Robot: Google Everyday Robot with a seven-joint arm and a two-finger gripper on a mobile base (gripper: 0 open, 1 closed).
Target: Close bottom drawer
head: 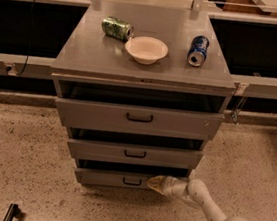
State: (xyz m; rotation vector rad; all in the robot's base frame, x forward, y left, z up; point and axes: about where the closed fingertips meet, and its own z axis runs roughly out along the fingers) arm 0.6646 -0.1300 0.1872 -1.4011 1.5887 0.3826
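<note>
The tan-tipped white gripper sits at the plain grey metal bottom drawer, beside its small black bar handle, with a green drink can, round cream bowl and blue drink can well above it.
</note>
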